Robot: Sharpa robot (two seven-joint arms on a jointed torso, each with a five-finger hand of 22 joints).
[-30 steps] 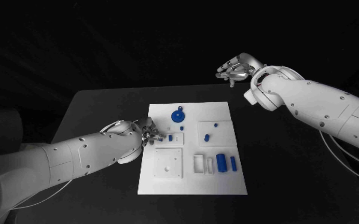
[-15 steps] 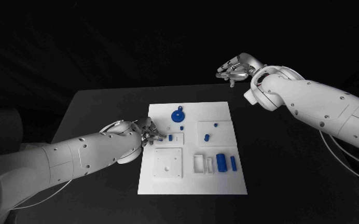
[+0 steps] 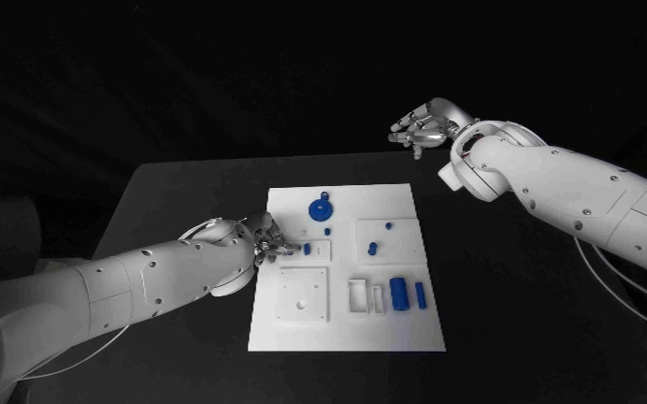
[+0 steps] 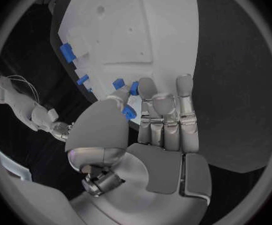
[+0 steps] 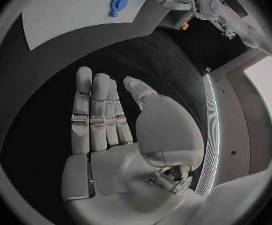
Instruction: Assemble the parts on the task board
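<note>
pinching a small blue part (image 4: 129,112) at the task board (image 3: 405,200) edge, left hand (image 3: 259,238); right hand (image 3: 429,125) empty, fingers apart

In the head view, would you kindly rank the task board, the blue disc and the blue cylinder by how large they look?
1. task board
2. blue disc
3. blue cylinder, though it looks close to the disc in size.

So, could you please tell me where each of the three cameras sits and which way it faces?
Head view: on the robot's head, looking down at the task board; both arms, left hand, right hand.
Left wrist view: behind the left hand, facing the board; a small blue part at its fingertips.
Right wrist view: behind the open right hand, raised off the board.
Shared: all three show the board and the blue gear.
</note>
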